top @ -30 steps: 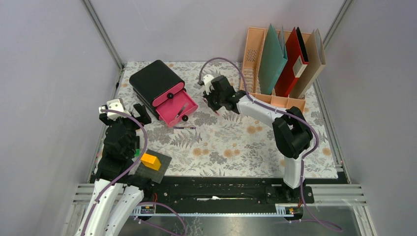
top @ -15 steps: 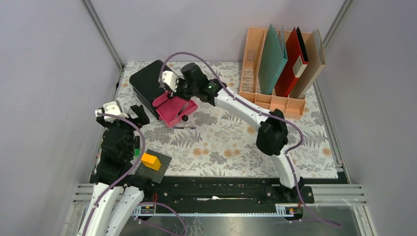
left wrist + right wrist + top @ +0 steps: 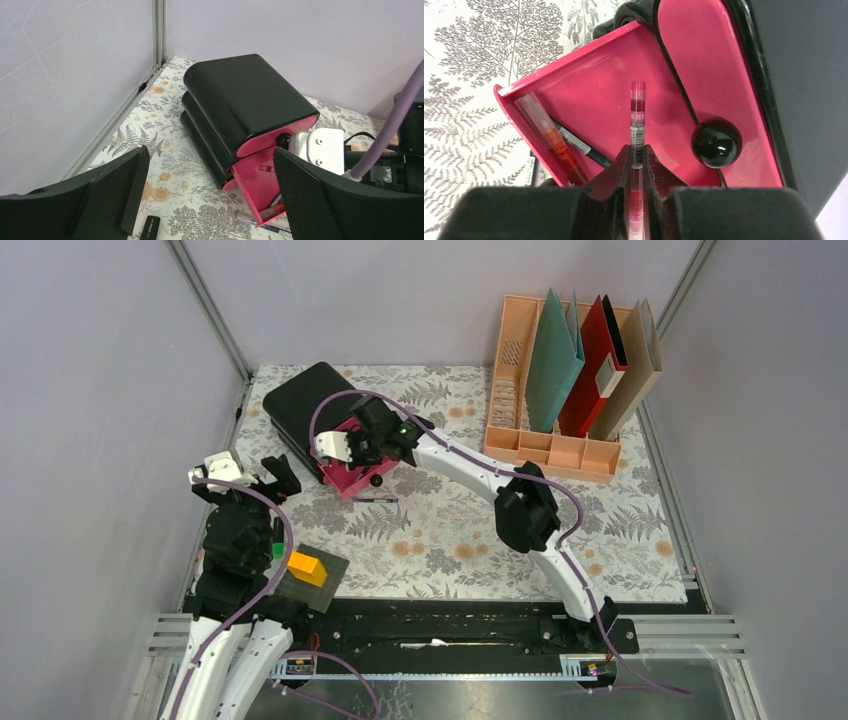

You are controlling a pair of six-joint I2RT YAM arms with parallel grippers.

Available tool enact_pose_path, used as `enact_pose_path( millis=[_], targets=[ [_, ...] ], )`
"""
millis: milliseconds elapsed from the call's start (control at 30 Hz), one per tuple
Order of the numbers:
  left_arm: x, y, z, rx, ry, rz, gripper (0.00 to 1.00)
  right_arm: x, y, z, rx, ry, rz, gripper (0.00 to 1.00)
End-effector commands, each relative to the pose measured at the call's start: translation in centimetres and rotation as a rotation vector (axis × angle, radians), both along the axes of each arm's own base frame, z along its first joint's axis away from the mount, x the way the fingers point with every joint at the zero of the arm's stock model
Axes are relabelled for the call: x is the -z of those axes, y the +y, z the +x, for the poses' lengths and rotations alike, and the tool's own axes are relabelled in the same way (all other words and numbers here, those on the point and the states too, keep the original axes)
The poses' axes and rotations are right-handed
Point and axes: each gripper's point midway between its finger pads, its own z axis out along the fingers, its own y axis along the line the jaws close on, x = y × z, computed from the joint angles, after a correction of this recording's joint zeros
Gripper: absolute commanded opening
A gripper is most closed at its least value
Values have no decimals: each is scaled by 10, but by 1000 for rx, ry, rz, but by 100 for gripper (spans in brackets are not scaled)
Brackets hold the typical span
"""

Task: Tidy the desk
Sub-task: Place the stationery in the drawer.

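Observation:
The desk (image 3: 470, 530) has a pale cloth with fern and flower print. At its back left stands a black drawer box (image 3: 310, 405) with its middle pink drawer (image 3: 358, 476) pulled out. My right gripper (image 3: 352, 445) hovers over that drawer, shut on a red pen (image 3: 637, 115) whose tip points into the drawer (image 3: 599, 100). An orange pen (image 3: 551, 137) and a green pen (image 3: 579, 147) lie inside. My left gripper (image 3: 262, 475) stays open at the left edge, its fingers (image 3: 115, 190) apart and empty, facing the drawer box (image 3: 240, 105).
A pen (image 3: 375, 500) lies on the cloth just in front of the drawer. A black marker (image 3: 150, 227) lies near my left fingers. A yellow block (image 3: 307, 568) sits on a dark pad at the front left. A peach file rack (image 3: 560, 430) with folders stands at the back right.
My right arm has swung left from the middle back to above the open pink drawer, carrying the red pen. The left arm has barely shifted.

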Motion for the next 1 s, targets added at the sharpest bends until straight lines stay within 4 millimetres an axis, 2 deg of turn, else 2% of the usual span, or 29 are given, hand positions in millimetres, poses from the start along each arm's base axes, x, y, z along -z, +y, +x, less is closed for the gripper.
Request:
enact_pose_path(
  millis=[0,67,133,167,233,367,400,533,633,767,967],
  targets=[
    [-11,3,1,-16,-48,-6,99,-28,22,11,3,-77,92,25],
    [-9,3,2,-17,-43,-6,99,-33,24,13,31,-67,114,34],
    [-9,2,4,-13,-38,-7,99,-42,24,13,54,-54,137,51],
    [-9,1,5,-11,-38,-9,99,-48,23,12,66,-46,150,55],
    [-10,-1,6,1,-43,-23,99,-65,21,8,86,-27,181,59],
    [-16,-17,8,79,-66,-79,99,-94,6,-8,139,56,214,61],
    [-17,-22,8,108,-66,-97,99,-108,0,-15,151,84,232,63],
    [-16,-47,9,229,-39,-180,99,-127,-29,-52,149,280,237,71],
    [-7,-70,8,333,6,-253,99,-120,-58,-79,116,412,199,73],
    [14,-104,8,482,85,-386,99,-106,-102,-102,96,519,154,76],
    [70,-144,10,589,281,-645,99,-96,-162,-118,141,645,182,76]
  ],
)
